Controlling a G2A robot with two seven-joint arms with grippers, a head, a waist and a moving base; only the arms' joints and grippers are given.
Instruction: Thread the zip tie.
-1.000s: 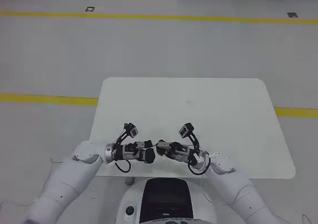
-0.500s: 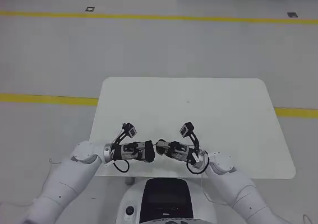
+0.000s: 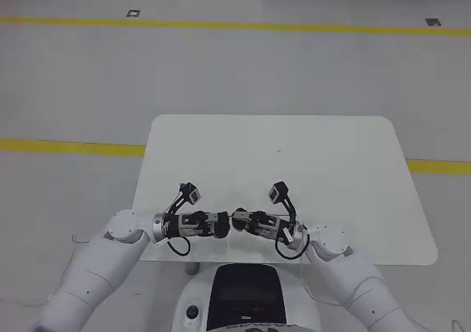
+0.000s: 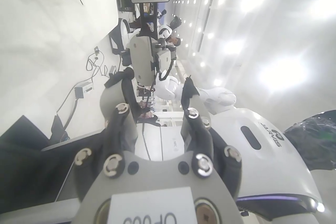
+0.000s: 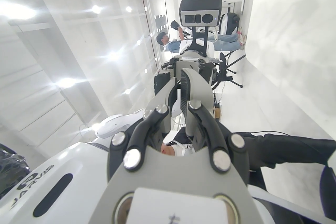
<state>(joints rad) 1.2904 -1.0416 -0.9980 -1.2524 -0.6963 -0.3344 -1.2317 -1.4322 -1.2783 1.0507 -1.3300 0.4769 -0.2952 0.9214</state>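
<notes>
Both arms meet over the white table near its front edge. My left gripper and right gripper face each other tip to tip. In the left wrist view, my left gripper is half open, its black-tipped fingers apart. The right arm's grey fingers sit just beyond them. A thin dark strip, apparently the zip tie, hangs from them. In the right wrist view, my right gripper has its ribbed pads pressed close. The zip tie is hidden between them.
The tabletop stretches bare behind and beside the grippers, and its front edge lies right under the wrists. Yellow floor lines run past the table. Cables lie on the floor beyond the table.
Both arms have stayed almost in place. The grippers stay tip to tip but my left gripper's fingers have closed about halfway.
</notes>
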